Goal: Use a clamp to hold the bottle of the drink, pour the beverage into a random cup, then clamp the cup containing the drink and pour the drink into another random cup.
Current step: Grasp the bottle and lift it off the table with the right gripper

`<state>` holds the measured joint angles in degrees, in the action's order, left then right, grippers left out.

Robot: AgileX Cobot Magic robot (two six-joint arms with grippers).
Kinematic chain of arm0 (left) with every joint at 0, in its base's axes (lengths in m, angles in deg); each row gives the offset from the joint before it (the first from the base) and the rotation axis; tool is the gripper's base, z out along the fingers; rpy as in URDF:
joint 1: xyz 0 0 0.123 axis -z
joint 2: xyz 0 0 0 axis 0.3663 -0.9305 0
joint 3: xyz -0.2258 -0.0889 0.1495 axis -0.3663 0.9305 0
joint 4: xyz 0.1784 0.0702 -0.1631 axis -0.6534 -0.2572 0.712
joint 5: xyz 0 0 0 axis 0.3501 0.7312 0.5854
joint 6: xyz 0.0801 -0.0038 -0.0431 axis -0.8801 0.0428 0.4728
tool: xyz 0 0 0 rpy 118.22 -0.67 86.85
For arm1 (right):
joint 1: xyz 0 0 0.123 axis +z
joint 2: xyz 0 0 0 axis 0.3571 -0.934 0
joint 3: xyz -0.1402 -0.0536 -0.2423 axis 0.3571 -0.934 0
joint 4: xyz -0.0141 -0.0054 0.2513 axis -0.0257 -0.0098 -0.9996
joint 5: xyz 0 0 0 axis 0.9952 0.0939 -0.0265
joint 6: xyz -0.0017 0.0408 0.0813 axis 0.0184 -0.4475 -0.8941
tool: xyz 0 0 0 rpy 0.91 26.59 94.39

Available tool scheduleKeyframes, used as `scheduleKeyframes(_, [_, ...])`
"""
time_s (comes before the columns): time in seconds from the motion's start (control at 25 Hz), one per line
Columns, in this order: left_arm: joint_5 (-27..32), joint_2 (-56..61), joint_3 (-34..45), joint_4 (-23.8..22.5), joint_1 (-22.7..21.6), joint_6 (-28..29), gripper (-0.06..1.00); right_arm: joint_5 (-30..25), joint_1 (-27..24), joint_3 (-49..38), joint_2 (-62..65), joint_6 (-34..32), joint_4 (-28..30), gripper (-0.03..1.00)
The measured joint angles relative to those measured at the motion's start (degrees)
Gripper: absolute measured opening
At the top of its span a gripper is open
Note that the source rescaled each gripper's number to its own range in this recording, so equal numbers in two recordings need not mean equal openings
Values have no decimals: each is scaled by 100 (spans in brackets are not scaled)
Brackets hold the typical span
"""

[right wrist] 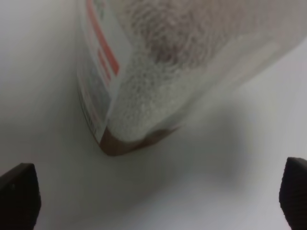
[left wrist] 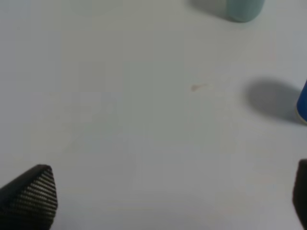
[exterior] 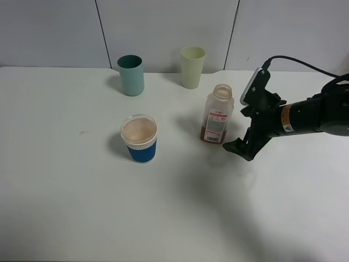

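The bottle (exterior: 217, 115) stands upright and uncapped on the white table, with a little brown beverage (exterior: 211, 135) at its bottom. My right gripper (exterior: 244, 144) hovers open just to its right, apart from it. The right wrist view shows the bottle (right wrist: 144, 72) close ahead of the spread gripper (right wrist: 156, 201), nothing between the fingers. The blue cup with a white ribbed band (exterior: 140, 140) stands to the left of the bottle and shows a brownish inside. The teal tumbler (exterior: 131, 75) stands behind it. My left gripper (left wrist: 163, 201) is open over bare table, out of the exterior view.
A pale yellow-green tumbler (exterior: 192, 66) stands at the back beside the teal one. A small brown stain (left wrist: 197, 87) marks the table left of the blue cup. The left wrist view catches the teal tumbler (left wrist: 244, 8) and an edge of the blue cup (left wrist: 303, 103).
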<state>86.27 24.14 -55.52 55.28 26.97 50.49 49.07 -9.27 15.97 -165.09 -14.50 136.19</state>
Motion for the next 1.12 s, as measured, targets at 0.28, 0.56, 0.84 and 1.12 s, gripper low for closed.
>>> scheduleKeyframes(0.28, [0, 0, 0, 0, 0, 0, 100, 198, -10, 231, -433, 0, 1, 100])
scheduleKeyframes(0.56, [0, 0, 0, 0, 0, 0, 100, 584, -17, 461, -864, 0, 32, 100])
scheduleKeyframes(0.84, [0, 0, 0, 0, 0, 0, 100, 1005, -17, 533, -965, -6, 25, 100])
scheduleKeyframes(1.12, [0, 0, 0, 0, 0, 0, 100, 1115, -17, 559, -1027, -6, -228, 100])
